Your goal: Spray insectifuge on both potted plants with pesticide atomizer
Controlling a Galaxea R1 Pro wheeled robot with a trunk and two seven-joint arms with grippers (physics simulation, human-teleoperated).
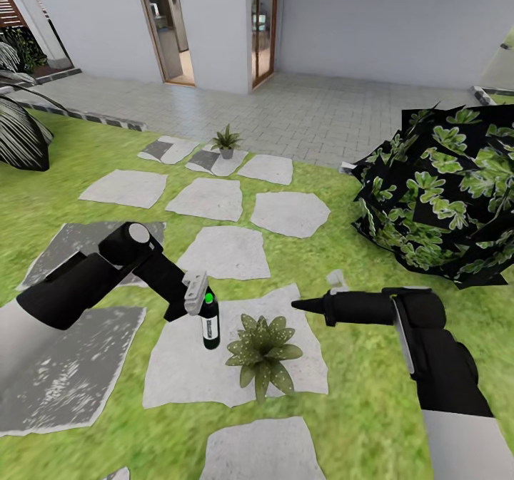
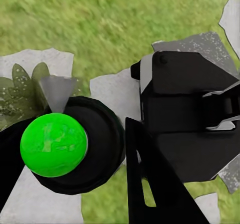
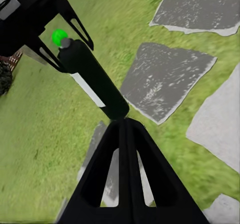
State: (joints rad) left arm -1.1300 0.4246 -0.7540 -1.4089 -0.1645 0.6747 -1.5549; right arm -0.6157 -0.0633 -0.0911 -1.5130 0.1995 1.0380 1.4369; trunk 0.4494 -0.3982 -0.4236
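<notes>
The pesticide atomizer is a slim dark bottle with a white label and a bright green top. It hangs upright just above a pale stepping stone, with my left gripper shut on its upper part. Right beside it on that stone is one potted plant. The other potted plant stands far back near the paving. In the left wrist view the atomizer shows from above, its grey nozzle towards the leaves. My right gripper is shut and empty, pointing at the atomizer.
A big dark round bush fills the right side of the lawn. A striped-leaf palm plant stands at the far left. Grey stepping stones lead to the paving and a white building with doorways.
</notes>
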